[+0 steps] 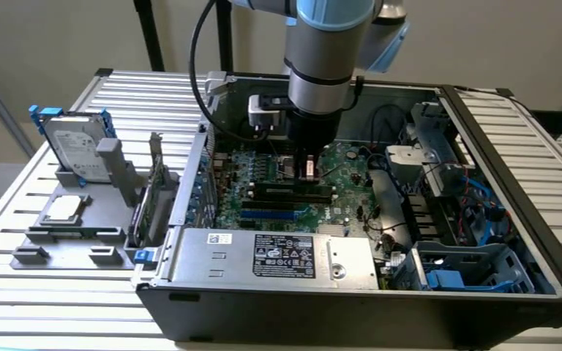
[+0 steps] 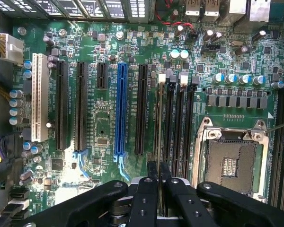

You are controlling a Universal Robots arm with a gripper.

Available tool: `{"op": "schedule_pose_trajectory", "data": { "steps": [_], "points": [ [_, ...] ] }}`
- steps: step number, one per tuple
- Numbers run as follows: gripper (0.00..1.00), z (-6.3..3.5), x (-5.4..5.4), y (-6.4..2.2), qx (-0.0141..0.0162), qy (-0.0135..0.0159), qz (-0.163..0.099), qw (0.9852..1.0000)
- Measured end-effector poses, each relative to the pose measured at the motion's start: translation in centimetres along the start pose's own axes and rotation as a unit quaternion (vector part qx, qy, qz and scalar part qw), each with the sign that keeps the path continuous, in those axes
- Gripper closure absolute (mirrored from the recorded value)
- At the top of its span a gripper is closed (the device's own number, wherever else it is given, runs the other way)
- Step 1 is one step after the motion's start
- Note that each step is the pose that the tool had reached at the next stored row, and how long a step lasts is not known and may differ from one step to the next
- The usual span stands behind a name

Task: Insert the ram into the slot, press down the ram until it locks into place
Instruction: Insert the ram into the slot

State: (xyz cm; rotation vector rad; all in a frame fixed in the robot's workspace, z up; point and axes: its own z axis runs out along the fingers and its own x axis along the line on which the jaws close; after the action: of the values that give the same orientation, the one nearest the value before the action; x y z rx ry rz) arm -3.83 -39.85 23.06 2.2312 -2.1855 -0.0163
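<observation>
My gripper [image 1: 306, 170] reaches down into the open computer case, over the motherboard [image 1: 345, 164]. In the wrist view its two black fingers [image 2: 150, 191] stand close together, shut on the ram [image 2: 158, 124]. The ram shows edge-on as a thin strip. It runs along the outermost of the parallel black memory slots [image 2: 179, 125], on the side toward the blue socket, and one end is level with the white end latches [image 2: 183, 75]. I cannot tell whether the ram is seated in the slot or just above it. The black slots [image 1: 291, 194] lie below the gripper in the exterior view.
A bright-blue socket [image 2: 119, 113], black expansion sockets [image 2: 80, 106] and a white one [image 2: 39, 97] lie beside the slots. The bare CPU socket [image 2: 232, 161] is on the other side. Outside the case, a grey fixture holds a hard drive [image 1: 71, 145] and an upright card [image 1: 154, 186].
</observation>
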Motion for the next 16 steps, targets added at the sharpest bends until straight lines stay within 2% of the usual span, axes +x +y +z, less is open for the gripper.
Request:
{"op": "schedule_pose_trajectory", "data": {
  "steps": [16],
  "points": [
    [0.87,0.1,-0.08,0.02,0.0014,-0.0002,0.009,1.0]
  ]
}}
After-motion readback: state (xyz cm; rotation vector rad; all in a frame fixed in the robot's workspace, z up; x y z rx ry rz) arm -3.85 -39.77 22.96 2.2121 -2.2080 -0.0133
